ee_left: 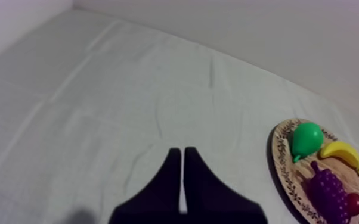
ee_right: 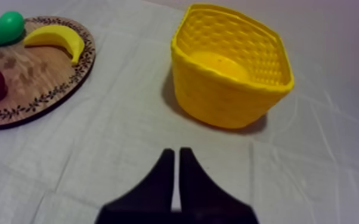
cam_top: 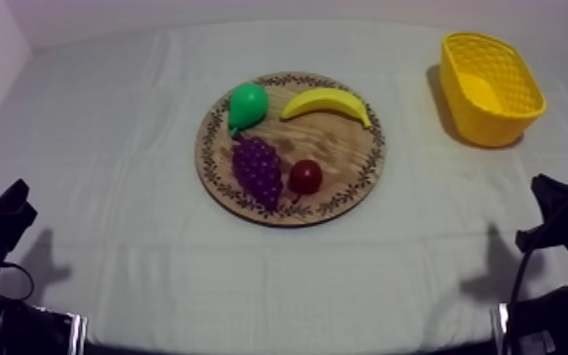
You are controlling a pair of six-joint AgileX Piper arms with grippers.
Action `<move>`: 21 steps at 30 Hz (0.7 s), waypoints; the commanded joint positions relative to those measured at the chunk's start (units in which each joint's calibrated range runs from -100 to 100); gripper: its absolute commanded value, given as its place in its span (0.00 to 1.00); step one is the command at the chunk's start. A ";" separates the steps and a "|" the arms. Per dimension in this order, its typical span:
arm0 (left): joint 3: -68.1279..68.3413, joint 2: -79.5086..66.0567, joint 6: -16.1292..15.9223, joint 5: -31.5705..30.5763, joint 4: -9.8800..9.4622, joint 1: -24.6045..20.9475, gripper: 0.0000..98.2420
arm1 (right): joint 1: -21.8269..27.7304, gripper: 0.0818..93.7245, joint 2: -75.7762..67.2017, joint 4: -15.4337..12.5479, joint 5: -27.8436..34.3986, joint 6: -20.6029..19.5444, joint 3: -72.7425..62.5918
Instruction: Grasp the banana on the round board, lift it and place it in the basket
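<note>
Banana (cam_top: 326, 104) is laid flat on the wooden board (cam_top: 337, 143), at the far rim on the side nearest the yellow basket (cam_top: 487, 126). It is not gripped and nothing is stacked on it. The pear (cam_top: 247, 104) is set just beside its one tip; whether they touch cannot be told. Grapes (cam_top: 257, 168) and the small red fruit (cam_top: 306, 176) are kept on the near half of the board, clear of the banana, so a grasp from above is judged unobstructed. The basket is stood upright on the cloth (cam_top: 108, 142), mouth up and empty, well apart from the board at the right, so the right arm is judged the likelier one for the carry. The right gripper (ee_right: 176, 154) is held well above bare cloth, aimed between board and basket, jaws pressed together on nothing. The left gripper (ee_left: 182, 152) is parked low at the opposite side, jaws likewise closed and empty, board off to its side. Pick not yet begun.
</note>
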 commanded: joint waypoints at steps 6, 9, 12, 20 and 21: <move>0.02 -0.03 -0.01 -0.01 0.01 -0.01 0.00 | -0.34 0.02 11.49 3.70 -8.51 -2.13 -5.03; 0.02 -0.03 -0.01 -0.01 0.01 -0.01 0.00 | -0.62 0.02 18.19 4.26 -10.88 -1.43 -10.39; 0.02 -0.03 0.00 -0.01 0.01 -0.01 0.00 | -1.19 0.02 24.86 4.01 -11.08 0.02 -17.82; 0.02 -0.03 0.00 -0.01 0.01 -0.01 0.00 | -3.27 0.02 44.71 0.36 -9.23 8.99 -40.73; 0.02 -0.03 -0.01 -0.01 0.01 -0.01 0.00 | -3.96 0.02 47.30 0.16 -8.91 9.88 -43.53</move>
